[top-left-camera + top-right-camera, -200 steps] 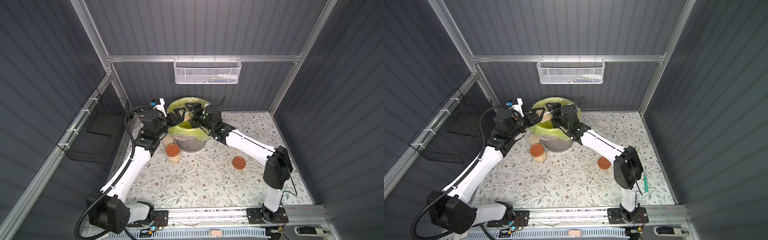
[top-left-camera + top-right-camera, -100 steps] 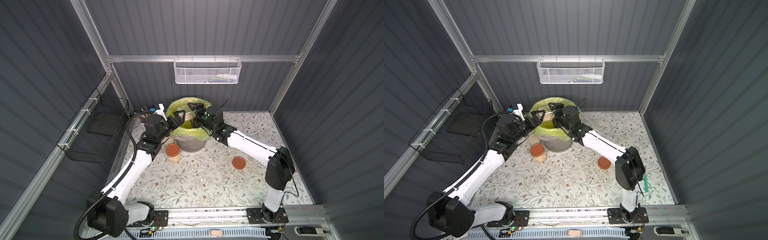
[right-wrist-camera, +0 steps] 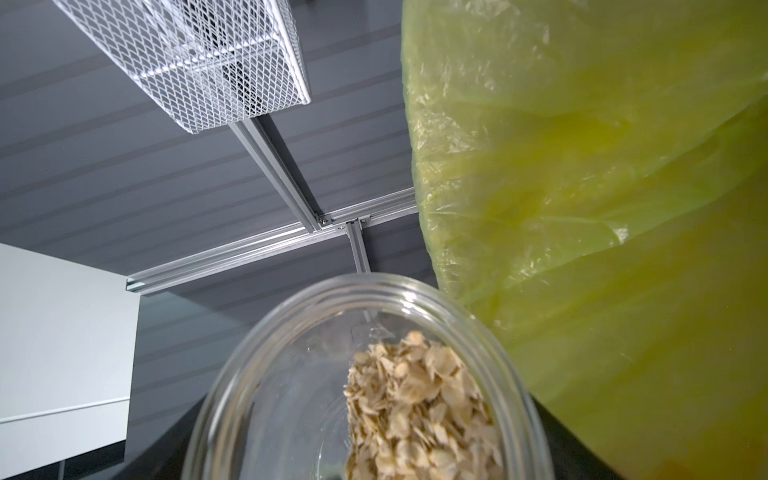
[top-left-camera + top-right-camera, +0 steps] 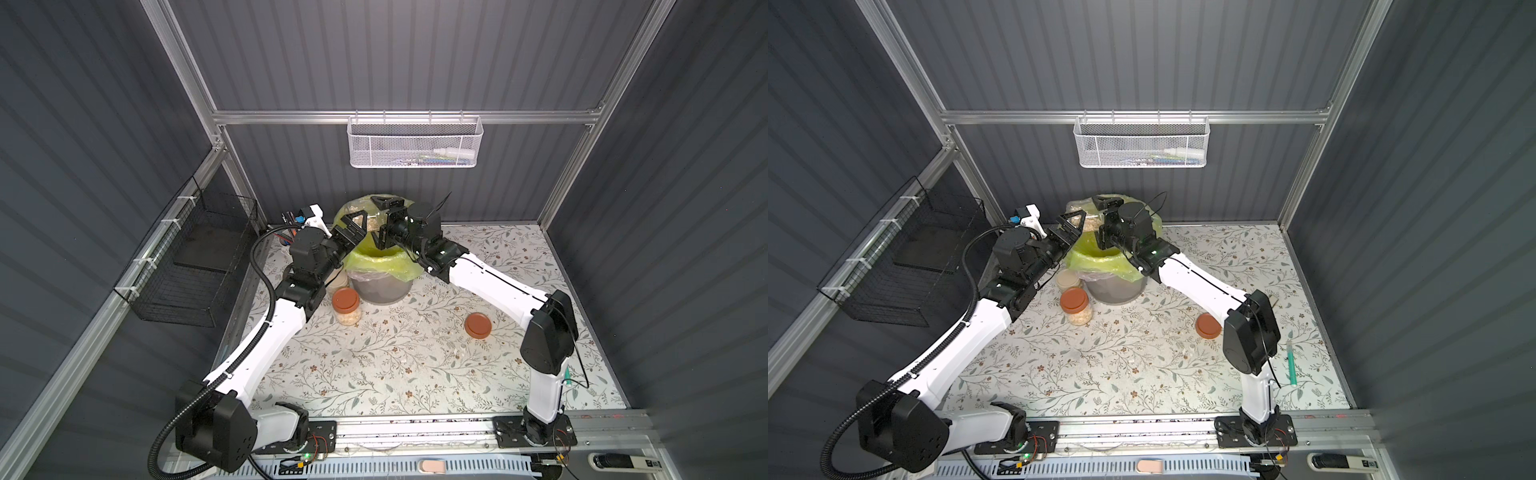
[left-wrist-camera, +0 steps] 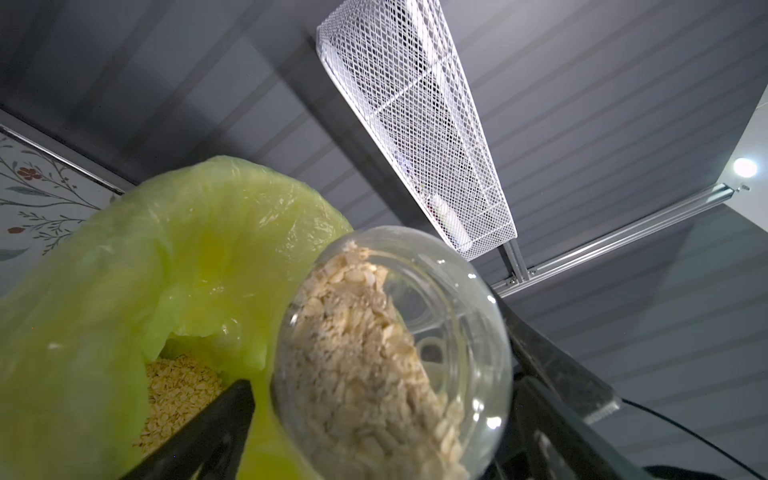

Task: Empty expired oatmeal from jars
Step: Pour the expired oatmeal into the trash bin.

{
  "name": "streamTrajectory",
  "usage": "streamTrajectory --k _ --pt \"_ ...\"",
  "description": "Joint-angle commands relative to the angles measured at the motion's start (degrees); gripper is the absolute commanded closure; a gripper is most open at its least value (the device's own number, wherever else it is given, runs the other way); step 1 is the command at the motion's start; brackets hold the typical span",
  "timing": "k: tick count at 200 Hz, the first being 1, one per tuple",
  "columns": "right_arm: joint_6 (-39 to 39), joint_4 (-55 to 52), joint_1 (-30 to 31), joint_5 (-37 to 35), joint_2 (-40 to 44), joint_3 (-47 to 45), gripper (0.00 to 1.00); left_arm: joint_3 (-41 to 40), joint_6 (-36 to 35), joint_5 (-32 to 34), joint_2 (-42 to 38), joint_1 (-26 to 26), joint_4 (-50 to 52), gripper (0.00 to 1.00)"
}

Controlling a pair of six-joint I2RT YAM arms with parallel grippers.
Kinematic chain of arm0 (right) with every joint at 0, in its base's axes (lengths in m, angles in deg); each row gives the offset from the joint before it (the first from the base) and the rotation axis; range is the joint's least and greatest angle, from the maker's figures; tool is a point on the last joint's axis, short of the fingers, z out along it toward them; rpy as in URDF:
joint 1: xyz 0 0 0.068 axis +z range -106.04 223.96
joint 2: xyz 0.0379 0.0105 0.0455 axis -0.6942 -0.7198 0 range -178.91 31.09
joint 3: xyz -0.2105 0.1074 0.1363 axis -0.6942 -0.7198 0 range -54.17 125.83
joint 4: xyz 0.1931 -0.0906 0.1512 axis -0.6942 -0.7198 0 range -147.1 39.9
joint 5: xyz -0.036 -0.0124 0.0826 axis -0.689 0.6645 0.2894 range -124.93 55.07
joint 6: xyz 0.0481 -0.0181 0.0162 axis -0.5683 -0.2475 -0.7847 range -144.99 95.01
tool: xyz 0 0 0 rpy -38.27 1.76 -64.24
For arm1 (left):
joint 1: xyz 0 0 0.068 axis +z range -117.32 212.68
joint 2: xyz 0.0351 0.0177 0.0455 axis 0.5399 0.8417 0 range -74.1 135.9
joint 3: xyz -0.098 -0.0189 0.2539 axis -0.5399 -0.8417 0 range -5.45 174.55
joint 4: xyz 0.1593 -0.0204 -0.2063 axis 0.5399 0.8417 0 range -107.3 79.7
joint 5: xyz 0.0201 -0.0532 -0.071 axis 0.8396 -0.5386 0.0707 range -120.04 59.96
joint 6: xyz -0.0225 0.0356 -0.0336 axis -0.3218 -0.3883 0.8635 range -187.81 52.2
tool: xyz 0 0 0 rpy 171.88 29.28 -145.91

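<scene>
Likely slick, fragile jar (image 5: pixel 390 353), light; grip round the body. Pinched in right gripper (image 4: pixel 381 223), upper centre; left gripper (image 4: pixel 358 224) spread beside.

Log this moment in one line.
right jaws: shut on open clear glass jar | jar: over grey bin with yellow-green bag | left jaws: open | pale oatmeal flakes: in jar and bag

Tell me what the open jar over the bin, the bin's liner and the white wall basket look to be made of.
Jar: clear glass by the look, glossy; the oat flakes show through and its thick threaded rim catches highlights.
Liner: thin yellow-green plastic film, translucent, crinkled, shiny.
Basket: probably metal mesh, coated matte white; diamond openings in a wire frame.
</scene>
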Motion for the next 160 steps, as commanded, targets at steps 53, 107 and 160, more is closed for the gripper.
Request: streamTrajectory --k 53,107,160 --pt "-6.3 3.4 0.5 0.0 -1.1 3.4 0.49 -0.8 7.2 2.8 4.6 -0.3 -9.0 0.0" --pt "-8.0 3.8 0.5 -0.6 -1.5 3.7 0.49 0.6 6.8 3.1 6.2 -0.7 -11.1 0.0" --pt "-8.4 4.3 0.6 -1.6 -1.0 3.4 0.48 2.0 5.5 4.2 8.3 -2.2 -11.8 0.0"
